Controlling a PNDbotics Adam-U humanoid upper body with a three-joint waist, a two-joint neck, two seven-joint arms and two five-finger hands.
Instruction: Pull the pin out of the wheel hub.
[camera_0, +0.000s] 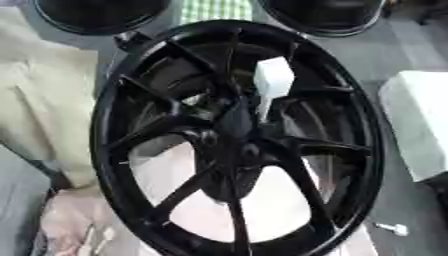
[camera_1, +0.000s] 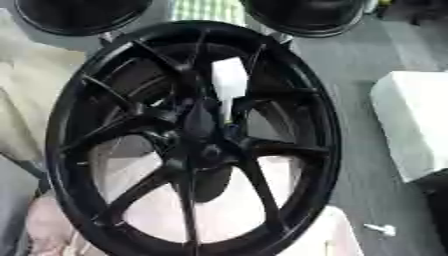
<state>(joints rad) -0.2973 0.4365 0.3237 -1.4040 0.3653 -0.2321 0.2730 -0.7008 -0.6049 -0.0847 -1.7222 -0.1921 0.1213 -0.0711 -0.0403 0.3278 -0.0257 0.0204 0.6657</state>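
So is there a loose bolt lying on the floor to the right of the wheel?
Yes, a small silver bolt lies on the grey floor by the lower right rim of the wheel.

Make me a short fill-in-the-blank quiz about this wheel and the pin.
The wheel is painted ____.
The pin's blocky head is coloured ____.
A small pale bolt-like thing lies on the floor at the view's lower ____.

Missing words: black; white; right
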